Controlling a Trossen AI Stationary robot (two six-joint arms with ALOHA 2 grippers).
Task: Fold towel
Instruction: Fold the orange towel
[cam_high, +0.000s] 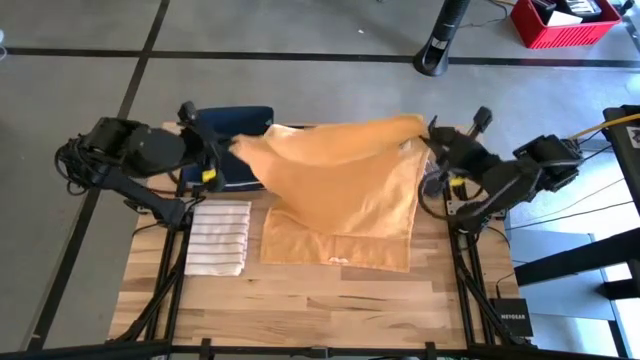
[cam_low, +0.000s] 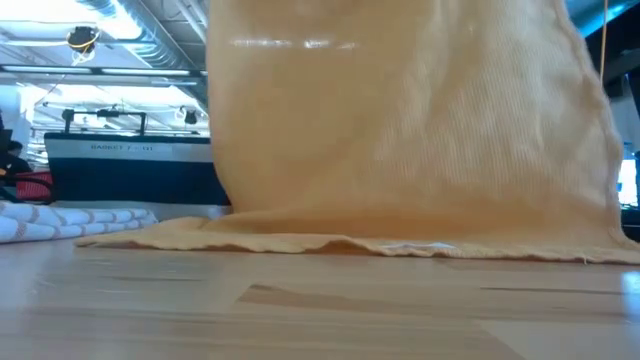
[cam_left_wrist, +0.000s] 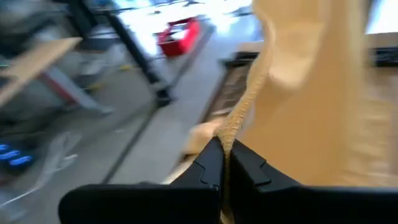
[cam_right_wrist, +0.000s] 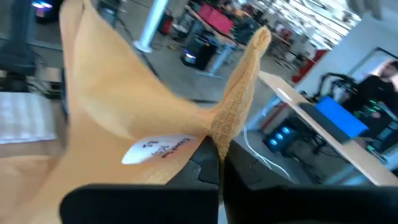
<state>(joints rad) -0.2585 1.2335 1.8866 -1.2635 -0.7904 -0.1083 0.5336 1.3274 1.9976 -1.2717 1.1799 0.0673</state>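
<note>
An orange towel is held up by its two far corners while its near part lies flat on the wooden table. My left gripper is shut on the far left corner, and my right gripper is shut on the far right corner. In the low view the towel hangs like a curtain, its lower part resting on the table. A white label shows near the right corner. My left gripper pinches the towel's far left corner between its two fingers, coming from the table's left side. The cloth rises from the fingers and falls away toward the table. My right gripper pinches the far right corner between its two fingers, from the table's right side. An edge stands up above the fingers; the rest slopes down to the table.
A folded white striped towel lies at the left of the table. A dark blue bin stands at the far left behind the left gripper. A red crate sits on the floor beyond the table.
</note>
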